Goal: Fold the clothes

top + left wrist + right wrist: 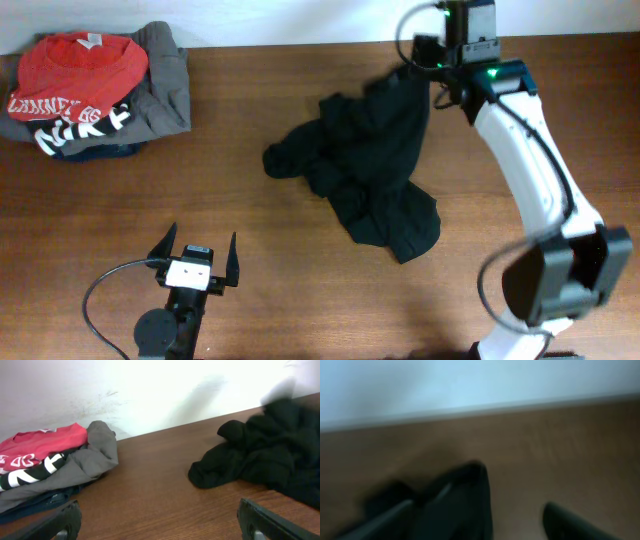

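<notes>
the clothes (365,165) are one plain black garment of soft fabric, not folded, crumpled into an uneven heap on the brown surface (250,240), right of centre and toward the far edge. a bunched lobe juts out to the left, and a rounder lobe spreads toward the near right. the far right corner narrows to a point that reaches the right pincer (432,75); whether it is gripped there cannot be told. seen from the left wrist, the fabric lies low, with deep, soft folds and rumpled edges.
</notes>
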`<state>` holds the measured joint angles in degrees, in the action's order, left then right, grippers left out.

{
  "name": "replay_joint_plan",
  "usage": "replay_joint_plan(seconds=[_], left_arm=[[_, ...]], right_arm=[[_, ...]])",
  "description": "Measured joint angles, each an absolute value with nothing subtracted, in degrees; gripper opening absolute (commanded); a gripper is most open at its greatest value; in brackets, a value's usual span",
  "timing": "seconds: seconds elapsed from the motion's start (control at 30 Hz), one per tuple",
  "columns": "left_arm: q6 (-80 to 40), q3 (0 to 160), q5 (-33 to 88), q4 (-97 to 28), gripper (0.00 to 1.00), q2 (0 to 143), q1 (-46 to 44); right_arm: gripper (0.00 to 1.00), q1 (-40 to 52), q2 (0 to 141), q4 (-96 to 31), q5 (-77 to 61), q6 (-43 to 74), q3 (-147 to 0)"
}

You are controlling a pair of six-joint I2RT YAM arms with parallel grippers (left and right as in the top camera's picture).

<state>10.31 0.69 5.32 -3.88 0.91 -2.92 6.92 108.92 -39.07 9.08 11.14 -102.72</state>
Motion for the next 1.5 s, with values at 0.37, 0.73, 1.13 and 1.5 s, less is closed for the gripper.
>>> replay_joint_plan(seconds=[0.37,0.73,1.13,1.5], left_arm=[[10.3,0.7,5.3,-3.9,0.99,0.9,-2.9],[10.3,0.7,5.3,-3.9,0.99,0.9,-2.9],[10.3,0.7,5.3,-3.9,0.99,0.9,-2.9],[10.3,0.7,5.3,-3.9,0.99,0.9,-2.9]], right_arm=[[0.99,5.3,108.9,-47.1,7.2,12.7,-102.4],[0.91,12.2,98.9,-63.2,-6.0,14.2,-103.2],[0.95,21.5,99.1,-73.0,-9.8,25.7,-101.3],[0.99,27.7,99.2,-60.9,-3.2,42.8,-87.9]])
